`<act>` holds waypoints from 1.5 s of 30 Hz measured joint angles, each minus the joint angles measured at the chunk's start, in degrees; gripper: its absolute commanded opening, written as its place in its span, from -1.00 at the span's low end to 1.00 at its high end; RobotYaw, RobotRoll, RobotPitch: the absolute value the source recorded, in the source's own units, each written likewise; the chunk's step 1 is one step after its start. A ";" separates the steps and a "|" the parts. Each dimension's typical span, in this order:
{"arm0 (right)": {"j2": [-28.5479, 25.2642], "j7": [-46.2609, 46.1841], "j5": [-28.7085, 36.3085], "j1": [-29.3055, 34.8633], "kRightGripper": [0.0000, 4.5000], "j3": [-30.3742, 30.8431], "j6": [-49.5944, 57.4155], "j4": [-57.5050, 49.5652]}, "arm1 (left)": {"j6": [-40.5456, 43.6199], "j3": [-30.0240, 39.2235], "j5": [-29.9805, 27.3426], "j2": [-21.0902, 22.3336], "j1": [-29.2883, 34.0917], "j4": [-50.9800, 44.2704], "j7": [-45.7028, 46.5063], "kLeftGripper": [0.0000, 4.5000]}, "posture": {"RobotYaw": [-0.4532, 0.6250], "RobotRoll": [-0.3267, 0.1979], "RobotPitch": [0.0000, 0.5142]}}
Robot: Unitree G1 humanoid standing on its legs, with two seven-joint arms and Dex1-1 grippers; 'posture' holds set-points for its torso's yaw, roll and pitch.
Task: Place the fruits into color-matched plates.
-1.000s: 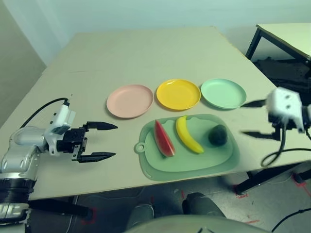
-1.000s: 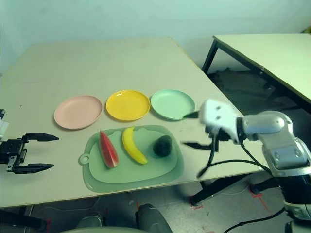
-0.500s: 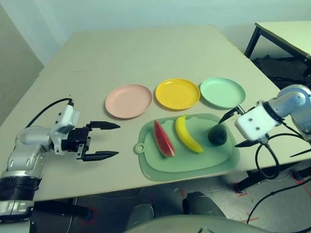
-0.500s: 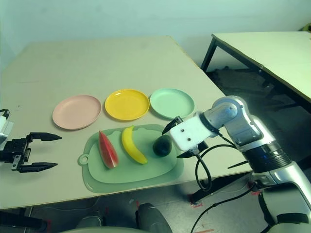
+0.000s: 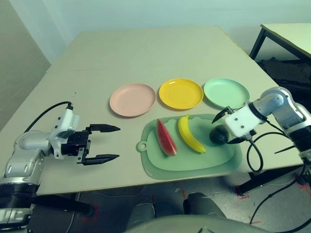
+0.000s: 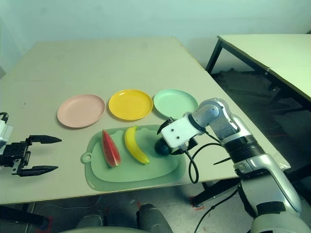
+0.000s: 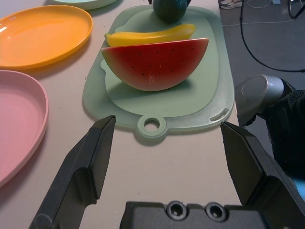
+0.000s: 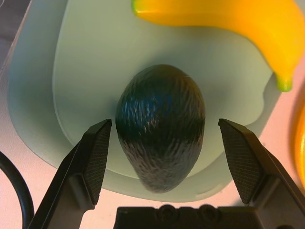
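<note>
— Gripping the avocado (image 8: 160, 131) next, you reckon? How'll it handle?

— Prob. light and stiff — a small toy w/ a dark, faintly textured skin, so likely not too slippery. Rounded sides, though; it could squirt out if pinched off-centre. I'd take it across the widest part of the belly.

— Where is it, and which way does it lie?

— On the green mat (image 5: 194, 162), at the right end, just beside the banana (image 5: 190, 134) and near the mint green plate (image 5: 226, 92). It's egg-shaped; in the right wrist view its long axis runs along the fingers' own direction, so the short width sits between them.

— Right gripper (image 8: 163, 155)?

— Jaws spread wide, one each side of the avocado, not touching, holding nothing.

— Left gripper (image 5: 111, 143)?

— Wide open too, empty, over bare table (image 5: 146, 48) left of the mat, pointing toward the watermelon wedge (image 7: 155, 63).
</note>
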 measured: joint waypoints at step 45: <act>10.42 -41.34 -24.00 -28.31 0.29 2.69 7.56 54.64 | 4.90 5.71 -0.92 -0.80 2.69 -1.79 12.17 1.00 | -0.12 0.25 -0.93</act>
